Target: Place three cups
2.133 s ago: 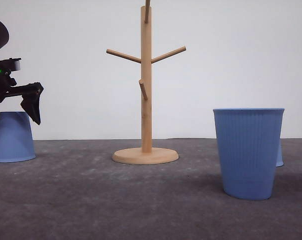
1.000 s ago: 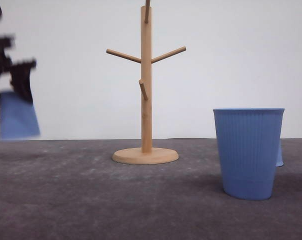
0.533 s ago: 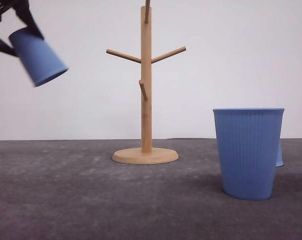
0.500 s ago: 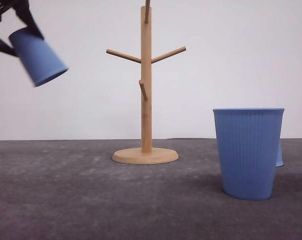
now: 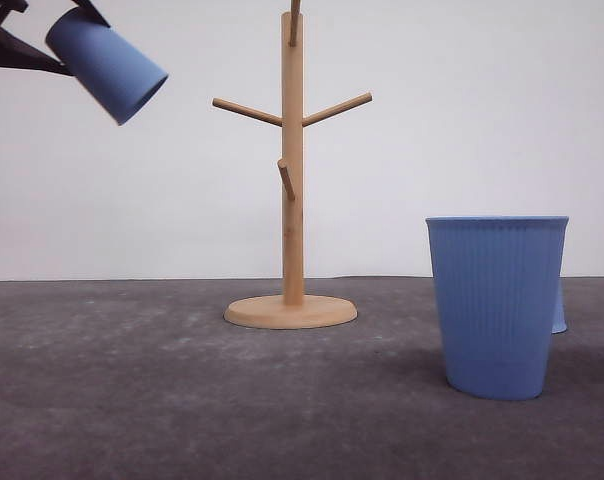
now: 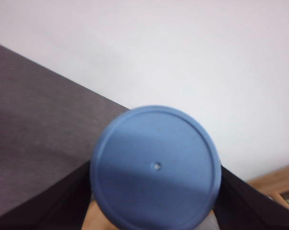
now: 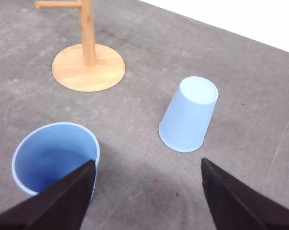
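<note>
Held cup (image 5: pixel 106 64) aloft at upper left of the front view, clamped in the left gripper (image 5: pixel 42 40), tilted with its open mouth aimed down and toward the stand (image 5: pixel 292 180). Seen from the left wrist as a flat round blue bottom (image 6: pixel 155 166) between two dark fingers (image 6: pixel 63 206) pressed to its sides. Well apart from the stand's pegs; not yet hung.

Upright cup (image 5: pixel 497 305) standing on the table (image 5: pixel 182 400) at front right, mouth up, to the left of the right gripper (image 7: pixel 149 201), whose jaws stand wide apart and grip nothing. One right finger (image 7: pixel 63 201) overlapping that cup's rim (image 7: pixel 56 158) in the right wrist view; contact cannot be told.

Upturned cup (image 7: pixel 188 114) resting mouth down on the table, beyond the upright one, near the stand's round base (image 7: pixel 88 67). In the front view, just a blue sliver (image 5: pixel 560 310) behind the upright cup.

All pegs on the stand bare. Judged progress: early, none of the three placed, assuming the pegs are the target. First cup lifted and in transit; two left on the table, untouched.
</note>
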{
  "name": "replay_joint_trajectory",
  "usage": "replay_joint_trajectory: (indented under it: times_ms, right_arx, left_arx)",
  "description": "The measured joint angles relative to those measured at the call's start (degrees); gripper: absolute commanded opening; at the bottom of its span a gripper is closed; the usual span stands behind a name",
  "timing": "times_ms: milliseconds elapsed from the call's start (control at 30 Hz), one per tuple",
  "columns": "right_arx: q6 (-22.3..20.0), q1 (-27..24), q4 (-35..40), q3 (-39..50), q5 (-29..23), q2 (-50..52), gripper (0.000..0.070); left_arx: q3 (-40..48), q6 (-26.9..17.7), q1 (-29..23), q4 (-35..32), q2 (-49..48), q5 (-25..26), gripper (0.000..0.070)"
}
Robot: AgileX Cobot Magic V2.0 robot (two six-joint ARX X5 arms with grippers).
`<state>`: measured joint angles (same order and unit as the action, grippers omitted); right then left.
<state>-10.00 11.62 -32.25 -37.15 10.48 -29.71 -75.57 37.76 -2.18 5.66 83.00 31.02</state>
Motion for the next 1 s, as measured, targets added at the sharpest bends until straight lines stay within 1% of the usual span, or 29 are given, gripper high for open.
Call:
replay_joint_trajectory:
  times_ms: [133,400,500,633,767,1000]
  right_arx:
    - [0.0,0.0,0.33,0.0,0.0,0.0,0.0444]
    - [0.0,0.0,0.35,0.0,0.0,0.0,0.0444]
    - [0.0,0.0,0.35,0.0,0.0,0.0,0.0444]
    - [0.0,0.0,0.35,0.0,0.0,0.0,0.0444]
    - [0.0,0.0,0.35,0.0,0.0,0.0,0.0444]
    - [0.0,0.0,0.35,0.0,0.0,0.0,0.0444]
  left_arx:
    - [0.0,0.33,2.04,-0.12,0.18,0.39,0.0392]
    - [0.0,0.87,4.18,-0.23,2.74,0.91,0.0392]
    - [0.0,1.09,5.29,-2.12,3.59,1.02,0.0392]
    - [0.0,2.61,6.56,-5.41,4.97,1.19,0.0392]
    - [0.0,3.55,7.56,-5.72,6.81,1.3,0.0392]
    - [0.0,3.67,9.4,-6.78,8.09,1.32,0.0392]
